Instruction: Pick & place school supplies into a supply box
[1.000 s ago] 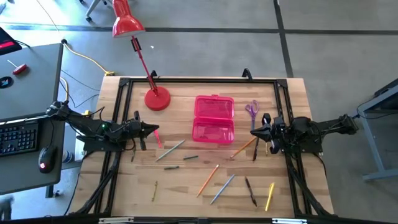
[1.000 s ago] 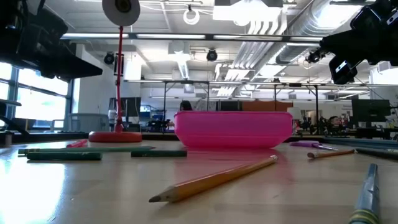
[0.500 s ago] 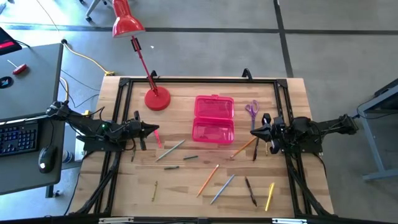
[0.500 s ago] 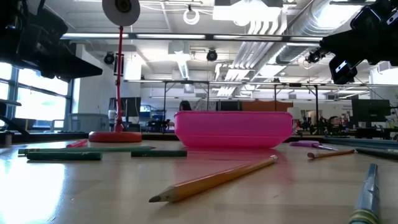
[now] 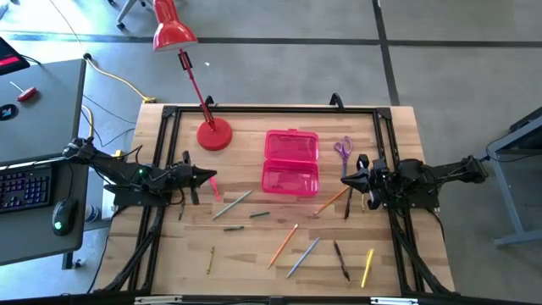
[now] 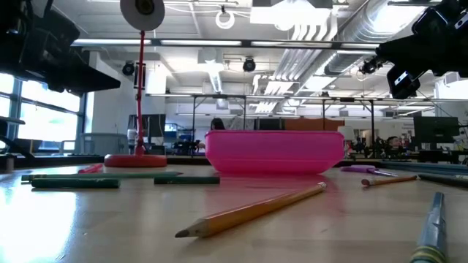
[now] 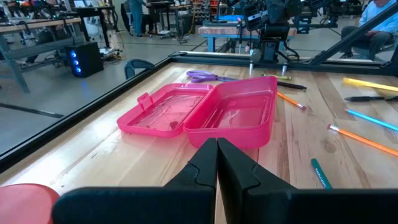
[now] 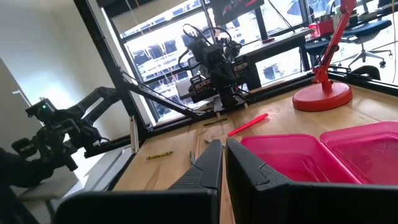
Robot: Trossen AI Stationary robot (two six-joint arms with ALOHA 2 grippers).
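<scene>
The pink supply box lies open mid-table, lid flat on the far side; it also shows in the low view and both wrist views. Purple-handled scissors lie to its right. Several pencils and pens lie flat on the near half of the table: an orange one, a grey one, a yellow one, a green one. My left gripper is shut and empty, left of the box. My right gripper is shut and empty, right of it.
A red desk lamp stands with its round base at the far left of the table, its head beyond the far edge. A black frame rims the table. A desk with a keyboard stands to the left.
</scene>
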